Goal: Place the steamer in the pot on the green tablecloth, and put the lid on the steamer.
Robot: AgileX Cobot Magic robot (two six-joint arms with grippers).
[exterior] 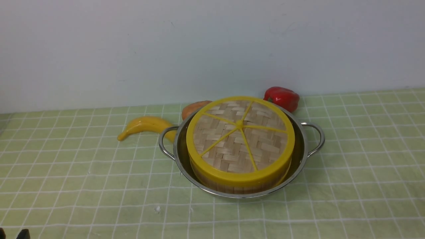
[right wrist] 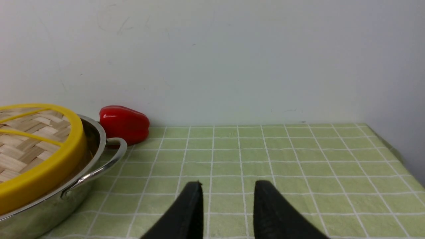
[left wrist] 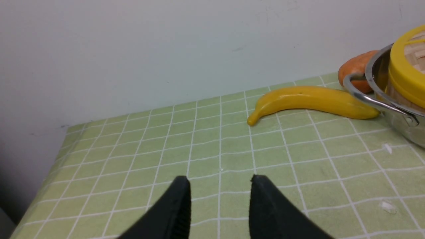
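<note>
2 claws sit low and close to the robot, the left claw and the right claw, both with jaws apart and nothing between them. Past them and in between, out on the green tablecloth, stands the pot with the steamer inside it and the lid already flat on top; neither arm looks nearer. Farther back lie 1 banana and 1 red pepper, so I think the job is done and no claw needs to reach.

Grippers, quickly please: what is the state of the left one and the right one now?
Left gripper: open, holding nothing.
Right gripper: open, holding nothing.
</note>
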